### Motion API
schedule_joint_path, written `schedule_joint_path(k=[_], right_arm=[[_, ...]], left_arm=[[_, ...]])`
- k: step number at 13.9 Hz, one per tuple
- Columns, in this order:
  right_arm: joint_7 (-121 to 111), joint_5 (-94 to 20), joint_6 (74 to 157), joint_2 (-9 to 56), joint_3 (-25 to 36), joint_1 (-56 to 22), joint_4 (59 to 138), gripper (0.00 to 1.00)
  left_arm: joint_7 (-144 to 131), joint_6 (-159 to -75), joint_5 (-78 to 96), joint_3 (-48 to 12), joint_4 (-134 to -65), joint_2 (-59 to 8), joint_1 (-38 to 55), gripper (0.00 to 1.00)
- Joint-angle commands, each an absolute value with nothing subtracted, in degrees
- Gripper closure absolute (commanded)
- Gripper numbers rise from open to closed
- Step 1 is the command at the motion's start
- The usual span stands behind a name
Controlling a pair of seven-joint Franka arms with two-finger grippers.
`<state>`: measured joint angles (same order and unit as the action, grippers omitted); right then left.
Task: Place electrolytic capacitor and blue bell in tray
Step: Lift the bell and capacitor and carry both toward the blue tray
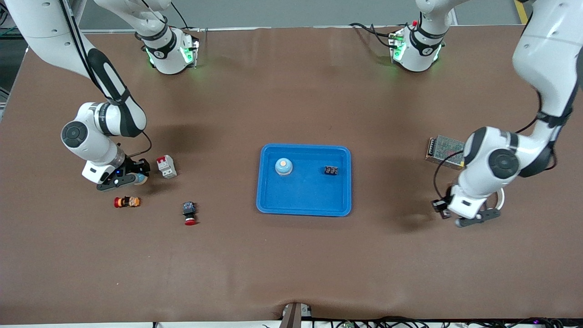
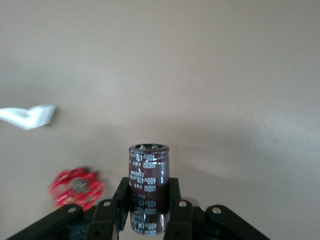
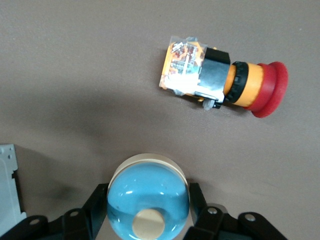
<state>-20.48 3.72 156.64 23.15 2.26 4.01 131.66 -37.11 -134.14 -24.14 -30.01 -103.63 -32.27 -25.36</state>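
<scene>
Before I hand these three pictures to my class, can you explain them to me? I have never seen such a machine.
Two white robot arms stand at a brown table, each ending in a two-finger gripper. The wide picture looks down from across the table. The other two come from cameras on the arms' wrists. The left gripper is shut on a dark electrolytic capacitor. The right gripper is closing on a blue bell, which sits beside a red push button. The blue tray in the middle of the table already holds another bell and a small black part.
</scene>
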Motion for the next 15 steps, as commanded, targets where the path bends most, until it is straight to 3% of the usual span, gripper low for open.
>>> schedule_joint_path(k=[1, 4, 8, 15], right_arm=[[-20.48, 4.57, 157.24, 23.03, 1.32, 5.36, 132.1, 0.42], [-20.22, 4.57, 156.19, 21.98, 1.32, 5.1, 131.75, 0.42], [-20.13, 3.96, 150.14, 19.17, 1.14, 5.1, 130.26, 0.42], [-18.03, 2.91, 118.79, 14.85, 0.88, 2.47, 112.89, 0.42]], left_arm=[[-38.14, -122.38, -16.63, -30.94, -97.06, -27.86, -25.05, 1.0], [-43.49, -116.47, -9.95, -31.9, -90.2, -26.72, -24.87, 1.0], [-54.38, -113.91, -9.05, -34.1, -87.02, -25.49, -24.52, 1.0], [-68.54, -113.82, -8.96, -37.35, -85.78, -25.31, -24.26, 1.0]])
